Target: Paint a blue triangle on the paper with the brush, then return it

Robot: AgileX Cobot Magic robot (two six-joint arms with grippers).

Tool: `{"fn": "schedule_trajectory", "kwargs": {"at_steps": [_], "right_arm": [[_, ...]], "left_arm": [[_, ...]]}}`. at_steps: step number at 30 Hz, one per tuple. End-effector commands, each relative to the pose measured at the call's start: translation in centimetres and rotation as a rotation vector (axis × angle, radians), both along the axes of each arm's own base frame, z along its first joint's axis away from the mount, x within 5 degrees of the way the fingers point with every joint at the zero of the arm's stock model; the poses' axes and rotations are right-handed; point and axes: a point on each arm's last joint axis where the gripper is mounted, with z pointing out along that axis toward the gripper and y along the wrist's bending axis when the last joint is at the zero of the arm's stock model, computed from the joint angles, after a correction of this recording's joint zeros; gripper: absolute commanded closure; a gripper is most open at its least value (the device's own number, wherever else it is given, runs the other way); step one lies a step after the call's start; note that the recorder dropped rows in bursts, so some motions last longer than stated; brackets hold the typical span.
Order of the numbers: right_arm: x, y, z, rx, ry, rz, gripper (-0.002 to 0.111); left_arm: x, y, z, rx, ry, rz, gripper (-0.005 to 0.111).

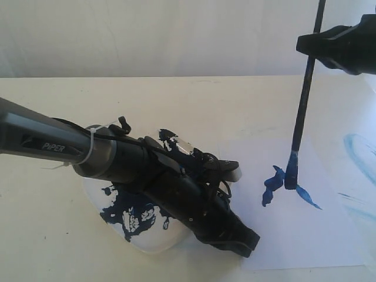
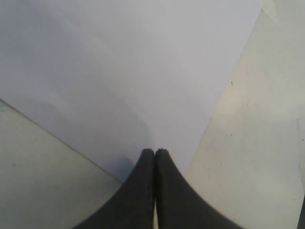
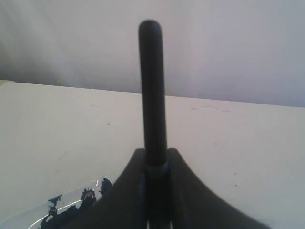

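My right gripper [image 1: 314, 50] is shut on the brush [image 1: 302, 106], a thin black stick held nearly upright at the upper right. Its blue-stained tip [image 1: 291, 176] touches the paper [image 1: 311, 223], a white sheet at the right. Dark-blue strokes [image 1: 273, 183] fan out left and right of the tip; no closed blue triangle shows. The brush handle [image 3: 152, 86] rises between the right fingers [image 3: 183, 191]. My left gripper [image 1: 249, 242] is shut and empty, pressing down at the paper's near left corner. In the left wrist view its tips [image 2: 155, 153] rest on the paper [image 2: 119, 71].
A white plate [image 1: 153, 238] smeared with dark-blue paint lies under the left arm [image 1: 88, 150]; it also shows in the right wrist view [image 3: 57, 210]. Faint light-blue smears [image 1: 358, 155] mark the table at the far right. The white table [image 1: 35, 223] stretches around.
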Motion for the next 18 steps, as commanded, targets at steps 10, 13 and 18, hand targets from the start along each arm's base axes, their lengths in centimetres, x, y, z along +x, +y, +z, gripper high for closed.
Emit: {"fn": "schedule_trajectory", "kwargs": {"at_steps": [10, 13, 18], "right_arm": [[-2.6, 3.6, -2.7, -0.03, -0.072, -0.064, 0.108], [-2.5, 4.2, -3.1, -0.037, -0.09, -0.021, 0.108], [-2.4, 4.5, -3.4, -0.053, -0.117, 0.017, 0.108]], "left_arm": [[-0.6, 0.2, -1.3, 0.03, 0.056, -0.009, 0.107], [-0.6, 0.2, -1.3, 0.03, 0.056, -0.009, 0.107], [-0.6, 0.2, -1.3, 0.03, 0.056, -0.009, 0.107]]}}
